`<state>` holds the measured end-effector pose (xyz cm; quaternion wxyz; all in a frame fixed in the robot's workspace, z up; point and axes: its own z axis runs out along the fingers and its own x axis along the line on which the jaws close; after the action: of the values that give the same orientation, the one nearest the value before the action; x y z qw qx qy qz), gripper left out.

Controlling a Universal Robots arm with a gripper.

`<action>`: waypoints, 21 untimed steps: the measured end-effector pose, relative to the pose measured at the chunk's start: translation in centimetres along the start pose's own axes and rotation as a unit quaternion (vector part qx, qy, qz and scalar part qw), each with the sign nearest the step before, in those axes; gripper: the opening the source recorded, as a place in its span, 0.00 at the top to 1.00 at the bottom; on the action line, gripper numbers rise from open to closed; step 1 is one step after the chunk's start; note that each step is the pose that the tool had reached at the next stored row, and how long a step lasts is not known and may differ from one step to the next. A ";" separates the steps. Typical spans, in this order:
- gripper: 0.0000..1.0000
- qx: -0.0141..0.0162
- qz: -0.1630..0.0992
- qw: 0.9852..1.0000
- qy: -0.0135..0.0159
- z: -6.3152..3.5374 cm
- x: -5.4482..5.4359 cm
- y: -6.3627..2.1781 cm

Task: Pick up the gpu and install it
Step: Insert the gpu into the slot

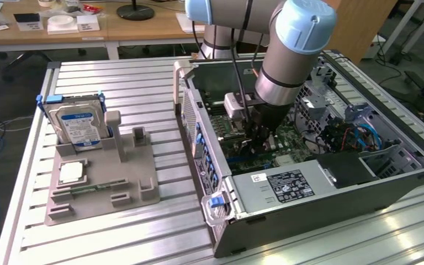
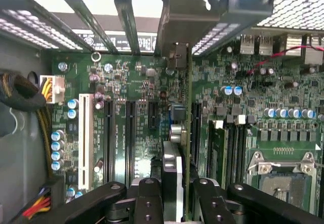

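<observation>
Your gripper [image 2: 176,196] clamps the gpu [image 2: 188,133] edge-on between close motherboard slots [image 2: 108,138]. The arm [image 1: 289,66] hangs vertical, with the case wall [image 1: 190,116] at 9 o'clock in the exterior view.

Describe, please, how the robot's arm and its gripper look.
The arm is a silver-grey metal tube with glossy light-blue round joint caps. A thin black cable runs down to a small pale box at the wrist. The gripper is black, with linked fingers bearing round screw holes.
</observation>
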<state>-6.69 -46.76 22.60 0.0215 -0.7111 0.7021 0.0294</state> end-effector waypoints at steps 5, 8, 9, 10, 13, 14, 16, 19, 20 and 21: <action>0.72 0.000 0.000 1.000 0.000 0.02 0.0 -0.02; 0.72 0.001 0.000 1.000 0.000 0.02 0.0 0.04; 0.72 0.001 0.000 1.000 0.000 0.02 0.0 0.09; 0.72 0.000 0.000 1.000 0.000 0.02 0.0 0.13; 0.72 0.000 0.000 1.000 0.000 0.01 0.0 0.18; 0.72 0.000 0.000 1.000 0.000 0.00 0.0 0.18; 0.72 -0.002 0.001 1.000 0.000 -0.07 0.0 0.18; 0.72 -0.002 0.001 1.000 0.000 -0.10 0.0 0.18; 0.72 -0.002 0.001 1.000 0.000 -0.10 0.0 0.18; 0.72 -0.002 0.001 1.000 0.000 -0.10 0.0 0.18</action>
<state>-6.87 -46.75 22.71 0.0199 -0.7106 0.7026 0.0312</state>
